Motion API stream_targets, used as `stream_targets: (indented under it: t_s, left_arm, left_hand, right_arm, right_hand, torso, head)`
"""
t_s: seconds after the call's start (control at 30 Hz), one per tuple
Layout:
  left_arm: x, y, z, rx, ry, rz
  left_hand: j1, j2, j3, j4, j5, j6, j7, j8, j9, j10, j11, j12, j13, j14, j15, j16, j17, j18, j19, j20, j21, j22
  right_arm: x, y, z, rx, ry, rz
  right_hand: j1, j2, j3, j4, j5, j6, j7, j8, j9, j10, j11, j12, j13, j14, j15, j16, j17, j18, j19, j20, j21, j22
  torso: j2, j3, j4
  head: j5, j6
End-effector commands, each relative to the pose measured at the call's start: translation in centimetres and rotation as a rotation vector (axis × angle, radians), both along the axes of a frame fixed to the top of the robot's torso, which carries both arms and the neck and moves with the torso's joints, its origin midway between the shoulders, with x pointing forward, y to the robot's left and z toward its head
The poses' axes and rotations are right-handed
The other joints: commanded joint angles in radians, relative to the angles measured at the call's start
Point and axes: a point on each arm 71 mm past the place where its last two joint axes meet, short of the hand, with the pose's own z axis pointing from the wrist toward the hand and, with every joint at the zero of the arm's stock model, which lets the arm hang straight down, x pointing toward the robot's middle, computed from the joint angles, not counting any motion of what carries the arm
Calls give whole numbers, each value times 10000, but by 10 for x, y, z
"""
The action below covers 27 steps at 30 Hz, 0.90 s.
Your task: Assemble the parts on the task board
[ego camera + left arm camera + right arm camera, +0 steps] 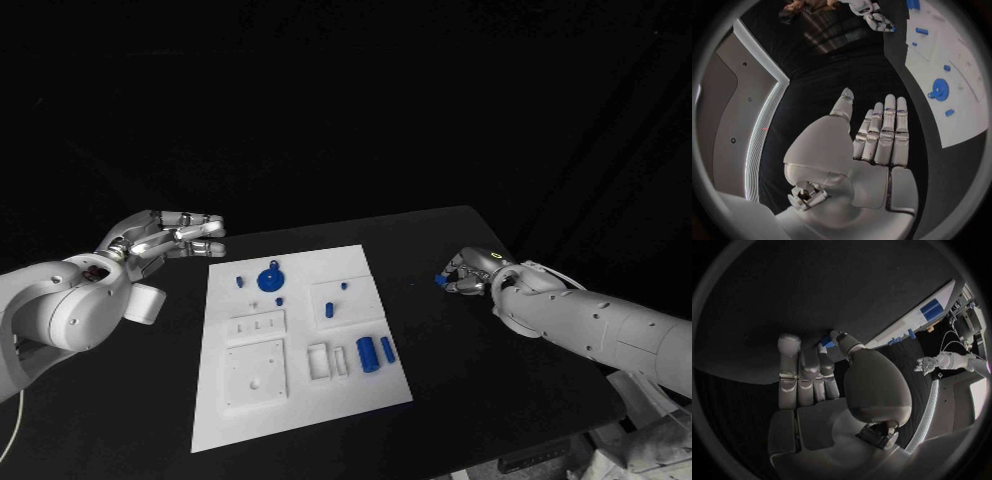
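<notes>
My right hand (464,272) pinches a small blue part (438,279) on the table, right of the board (296,400), while my left hand (170,234) hovers spread, empty, at the board's left.

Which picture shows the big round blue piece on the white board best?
The head view: the round blue disc part lies in plain sight on the white task board. The left wrist view shows it too, bent by the lens beyond the left hand. In the right wrist view I cannot pick it out.
</notes>
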Motion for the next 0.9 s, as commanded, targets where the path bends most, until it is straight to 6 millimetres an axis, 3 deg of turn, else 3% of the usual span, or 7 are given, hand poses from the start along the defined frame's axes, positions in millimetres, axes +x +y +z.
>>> stream_targets:
  t_s: [0.03,0.37,0.7,0.83,0.9]
  left_arm:
    - [-1,-2,0,-38,4,-197]
    - [-1,-2,0,-30,13,-202]
    - [-1,-2,0,-27,11,-193]
    - [-1,-2,0,-27,12,-196]
    - [-1,-2,0,-27,14,-195]
  left_hand:
    - [27,-57,3,44,-38,-62,-6,-6,-14,-84,3,14,16,-71,29,27,-9,-92,-32,23,7,-11]
    - [42,-65,5,31,-37,-103,1,-9,-17,-100,8,17,18,-79,33,22,-10,-92,-38,28,2,-12]
    - [51,-67,8,23,-38,-113,1,-9,-17,-110,10,14,16,-73,31,25,-9,-90,-36,27,3,-11]
    - [51,-67,8,23,-38,-113,1,-9,-17,-110,10,14,16,-73,31,25,-9,-90,-36,27,3,-11]
    - [51,-67,8,23,-38,-113,1,-9,-17,-110,10,14,16,-73,31,25,-9,-90,-36,27,3,-11]
  right_arm:
    - [-2,3,-7,151,383,134]
    - [-2,4,-7,257,387,107]
    - [-2,5,-7,293,393,127]
    - [-1,5,-7,302,383,95]
    - [-1,5,-7,299,364,56]
  right_hand:
    - [-6,-41,-247,75,106,-31,45,-41,-9,-13,-46,2,-17,-38,7,8,-14,93,460,20,-36,202]
    - [165,3,-1298,283,519,-296,174,-38,-7,-144,40,-60,-108,-99,99,-31,-54,223,451,123,-267,192]
    - [213,23,-1688,339,723,-342,184,-37,-6,-182,48,-75,-152,-122,109,-51,-82,248,450,137,-341,225]
    - [232,87,-1667,361,668,-257,163,-36,-6,-166,38,-49,-135,-109,102,-26,-69,241,461,133,-290,248]
    - [258,119,-1264,357,197,-111,124,-44,-9,-144,10,-19,-114,-97,76,-9,-61,217,463,110,-252,276]
  torso:
    - [-1,1,0]
    - [-6,-8,1]
    - [-11,-10,-4]
    - [-6,-7,4]
    - [-7,-7,7]
  head:
    - [5,-11]
    - [13,-26]
    - [22,-26]
    - [22,-22]
    - [19,-22]
